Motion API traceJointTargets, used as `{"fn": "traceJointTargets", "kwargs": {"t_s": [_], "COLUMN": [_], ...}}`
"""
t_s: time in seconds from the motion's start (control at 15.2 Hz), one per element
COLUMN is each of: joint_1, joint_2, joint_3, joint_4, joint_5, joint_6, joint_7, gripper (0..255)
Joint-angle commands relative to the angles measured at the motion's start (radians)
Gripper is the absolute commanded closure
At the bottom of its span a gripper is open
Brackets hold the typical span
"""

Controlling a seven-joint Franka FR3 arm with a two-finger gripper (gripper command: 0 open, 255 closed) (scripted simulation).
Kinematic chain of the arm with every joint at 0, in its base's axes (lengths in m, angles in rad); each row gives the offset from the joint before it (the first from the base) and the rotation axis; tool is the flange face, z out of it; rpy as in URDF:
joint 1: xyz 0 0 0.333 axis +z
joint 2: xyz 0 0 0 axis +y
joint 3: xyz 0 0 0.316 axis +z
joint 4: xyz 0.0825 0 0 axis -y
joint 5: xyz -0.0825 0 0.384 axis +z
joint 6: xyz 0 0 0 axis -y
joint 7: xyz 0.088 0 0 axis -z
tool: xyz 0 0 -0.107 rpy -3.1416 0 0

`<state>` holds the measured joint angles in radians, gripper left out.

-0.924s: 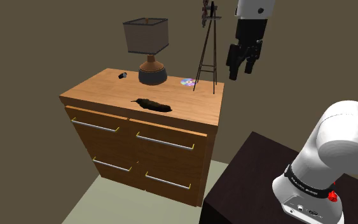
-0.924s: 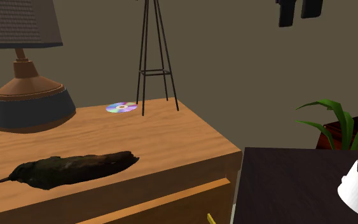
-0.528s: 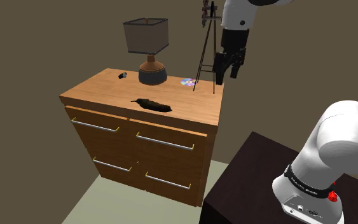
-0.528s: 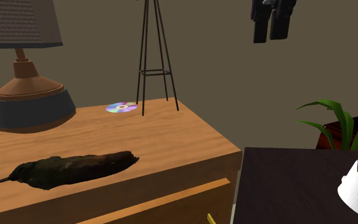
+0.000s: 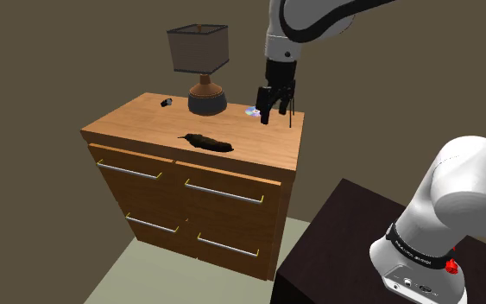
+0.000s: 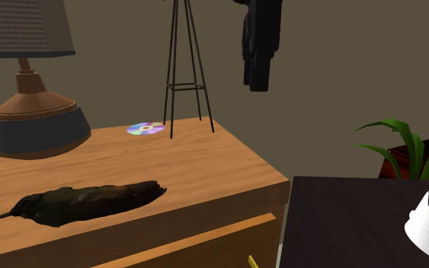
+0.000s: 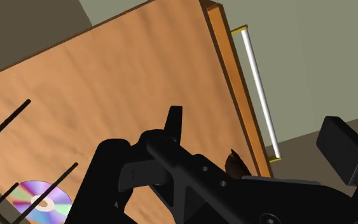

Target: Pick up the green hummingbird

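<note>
Nothing is grasped yet; the gripper [image 5: 266, 112] hangs empty, fingers spread apart, above the dresser's [image 5: 137, 121] back corner; the dark hummingbird [image 5: 208, 143] lies near the front edge, at the gripper's eight o'clock in the shoulder view; approach, descent, grasp and lift all remain.

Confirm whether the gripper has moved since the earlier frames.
Yes. In the shoulder view the gripper has come down and left, toward the lamp, over the dresser.
</note>
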<state>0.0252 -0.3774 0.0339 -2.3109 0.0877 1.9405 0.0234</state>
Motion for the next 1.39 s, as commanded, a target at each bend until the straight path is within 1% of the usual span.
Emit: {"fn": "traceJointTargets", "kwargs": {"t_s": [0.0,0.33,0.66,0.99,1.25,1.32], "joint_1": [0.007,0.021,0.033,0.047,0.061,0.062], "joint_2": [0.074,0.252,0.432,0.613,0.761,0.766], "joint_3": [0.004,0.013,0.026,0.038,0.048,0.048], "joint_4": [0.031,0.130,0.261,0.424,0.580,0.574], "joint_5": [0.002,0.002,-0.002,-0.014,-0.028,-0.028], "joint_6": [0.057,0.164,0.242,0.289,0.303,0.314], "joint_7": [-0.017,-0.056,-0.091,-0.119,-0.138,-0.139], "gripper": [0,0,0,0,0,0]}}
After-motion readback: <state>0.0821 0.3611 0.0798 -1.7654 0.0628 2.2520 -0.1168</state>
